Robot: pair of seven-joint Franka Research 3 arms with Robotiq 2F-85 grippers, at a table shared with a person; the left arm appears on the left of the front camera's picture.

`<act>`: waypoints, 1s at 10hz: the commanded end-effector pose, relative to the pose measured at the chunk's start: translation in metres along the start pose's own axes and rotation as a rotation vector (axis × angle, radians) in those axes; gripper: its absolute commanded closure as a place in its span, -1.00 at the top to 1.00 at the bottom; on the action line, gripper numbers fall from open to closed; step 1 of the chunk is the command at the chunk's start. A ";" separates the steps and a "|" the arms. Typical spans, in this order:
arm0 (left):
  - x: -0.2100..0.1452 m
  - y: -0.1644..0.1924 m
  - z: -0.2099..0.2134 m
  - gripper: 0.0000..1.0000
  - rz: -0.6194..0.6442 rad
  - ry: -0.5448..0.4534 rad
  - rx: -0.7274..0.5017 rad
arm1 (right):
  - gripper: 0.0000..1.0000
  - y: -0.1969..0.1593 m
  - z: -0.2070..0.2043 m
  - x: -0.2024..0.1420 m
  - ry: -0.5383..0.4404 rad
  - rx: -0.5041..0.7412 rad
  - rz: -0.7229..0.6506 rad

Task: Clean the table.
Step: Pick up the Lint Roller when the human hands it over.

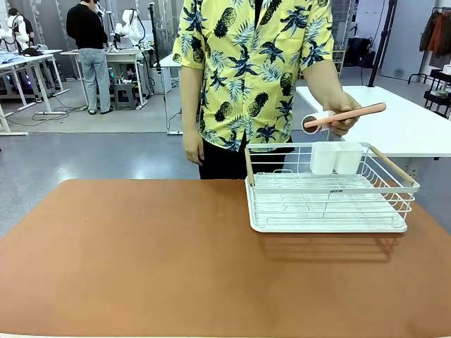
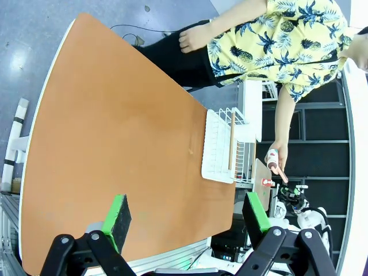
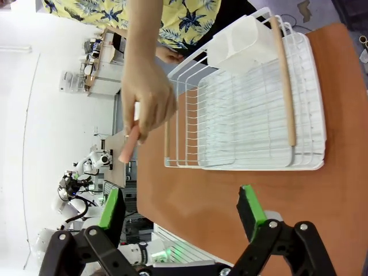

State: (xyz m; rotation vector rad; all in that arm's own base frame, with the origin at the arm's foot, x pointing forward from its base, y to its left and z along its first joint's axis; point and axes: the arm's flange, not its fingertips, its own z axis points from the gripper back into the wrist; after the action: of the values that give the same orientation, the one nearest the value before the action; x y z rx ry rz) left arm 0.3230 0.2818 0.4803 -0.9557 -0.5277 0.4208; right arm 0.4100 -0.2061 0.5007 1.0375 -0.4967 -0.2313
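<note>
Ground nearest the robot is taken up by the table, wide and rust-brown, with rounded corners. No crumbs, spills or loose items can be made out on its top. A white wire rack is set on its far right part, close to the edge where the person stands, and a white tub is hung in the rack's back corner. Above that corner, clear of the wires, a person's hand is held out with a roller gripped near its middle. The pink handle is pointed to the robot's right and the white head to the robot's left. It is probably a lint roller, though the head is too small to be told for certain.

In its wrist view the left gripper is seen high over the table with its jaws spread wide and nothing between them. The right gripper is likewise fully open and empty, and is poised clear of the rack.

Cleaning is judged not yet begun, and the step in hand is taken to be the offering of the tool. The next move calls for the nearer right arm to be carried up to the free end of the handle, lined up across it, and closed there.
</note>
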 end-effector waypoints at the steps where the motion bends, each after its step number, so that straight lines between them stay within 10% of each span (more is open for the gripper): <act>1: -0.001 0.001 0.003 1.00 -0.006 0.000 -0.017 | 1.00 0.051 -0.022 -0.015 -0.038 -0.037 -0.143; 10: -0.001 0.001 0.003 1.00 -0.006 0.000 -0.017 | 1.00 0.113 -0.176 -0.080 -0.095 -0.043 -0.349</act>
State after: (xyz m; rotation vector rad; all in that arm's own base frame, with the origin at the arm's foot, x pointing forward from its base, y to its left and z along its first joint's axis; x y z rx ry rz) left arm 0.3232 0.2816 0.4801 -0.9547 -0.5267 0.4210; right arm 0.4216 0.0097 0.5079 1.0586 -0.3629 -0.5751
